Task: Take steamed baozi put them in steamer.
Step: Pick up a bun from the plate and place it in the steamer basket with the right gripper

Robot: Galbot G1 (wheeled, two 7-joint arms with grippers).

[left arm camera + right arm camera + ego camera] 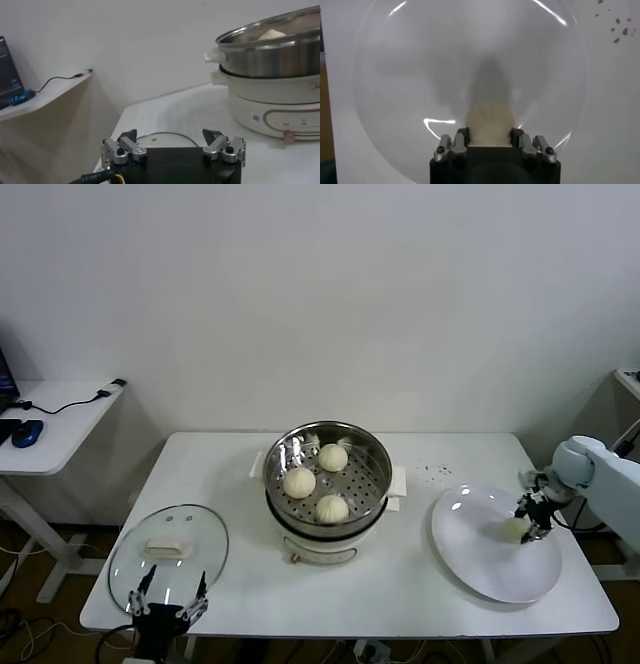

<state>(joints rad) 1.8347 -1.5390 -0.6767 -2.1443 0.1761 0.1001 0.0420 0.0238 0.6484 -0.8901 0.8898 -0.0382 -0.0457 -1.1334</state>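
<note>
While your right gripper [490, 142] pinches the last baozi [489, 124] on the plate [385, 100], squeezing harder could dent its soft dough.

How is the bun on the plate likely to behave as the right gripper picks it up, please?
The bun looks soft and doughy, so the right gripper, its fingers on either side of it, may dent it. It is small, so probably light. Its domed shape and the glossy plate suggest it could slide or roll if nudged rather than held.
</note>
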